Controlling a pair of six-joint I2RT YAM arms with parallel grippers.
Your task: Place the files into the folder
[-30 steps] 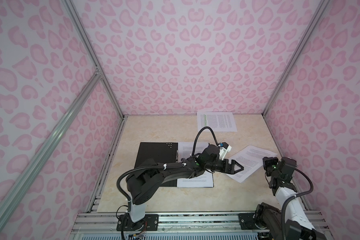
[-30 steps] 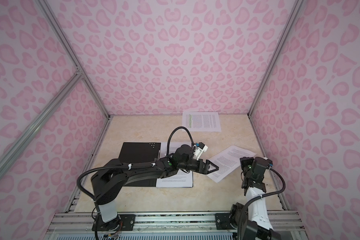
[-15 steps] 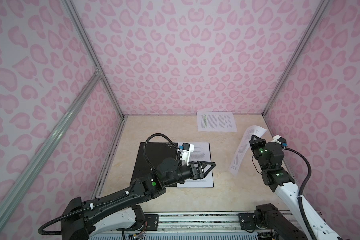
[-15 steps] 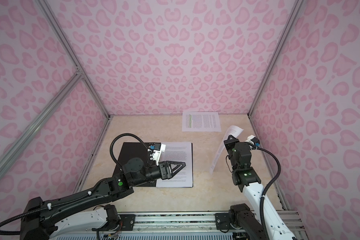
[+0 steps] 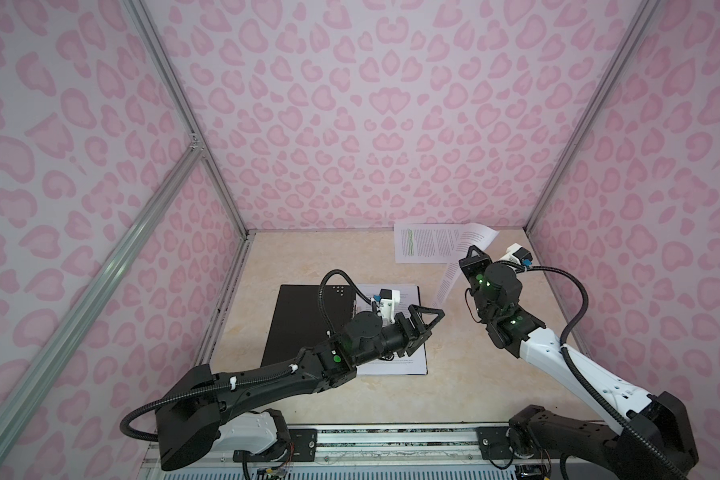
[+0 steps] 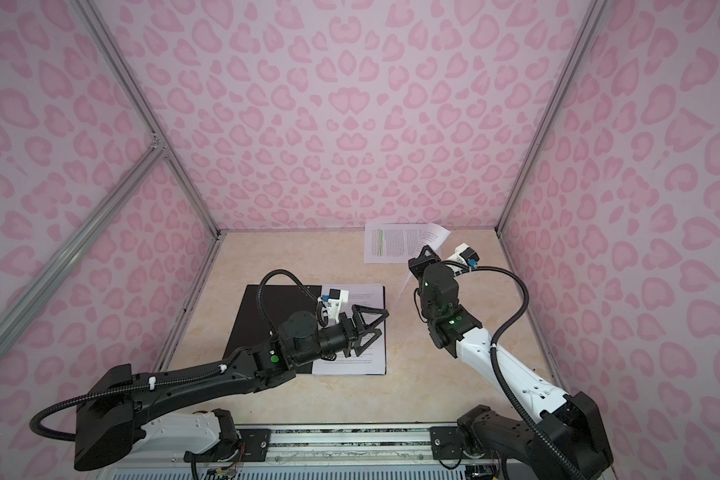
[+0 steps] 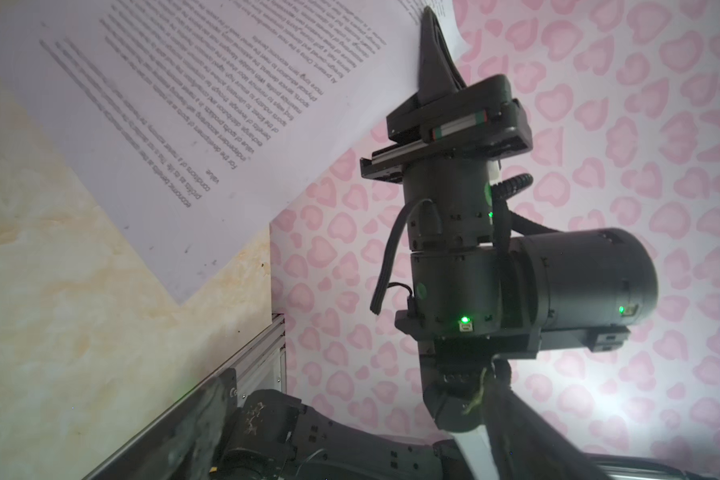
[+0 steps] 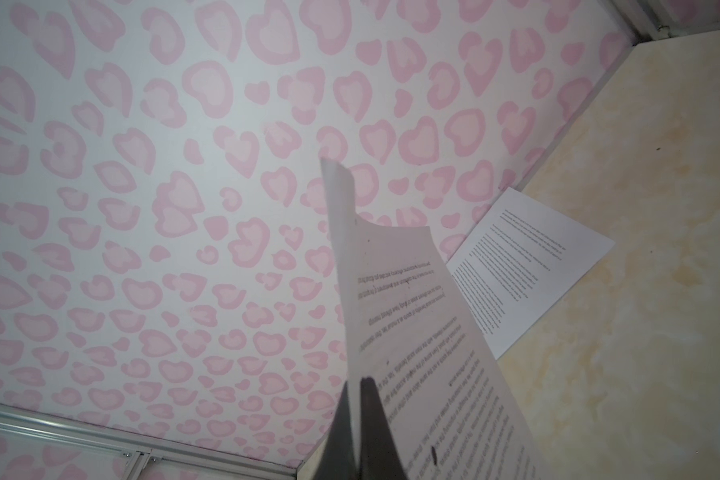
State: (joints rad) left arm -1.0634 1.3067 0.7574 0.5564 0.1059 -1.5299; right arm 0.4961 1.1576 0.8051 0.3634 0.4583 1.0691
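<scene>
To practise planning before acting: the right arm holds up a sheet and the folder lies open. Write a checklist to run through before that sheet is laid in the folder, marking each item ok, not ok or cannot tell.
1. Right gripper shut on the lifted sheet: ok.
2. Folder open, black inside up: ok.
3. Landing spot free: not ok. The open left gripper hovers over the filed stack.
4. Lifted sheet flat: not ok. It hangs bent.
5. Lifted sheet clear of the table: cannot tell.
6. All sheets filed: not ok. The highlighted sheet lies at the back.
</scene>
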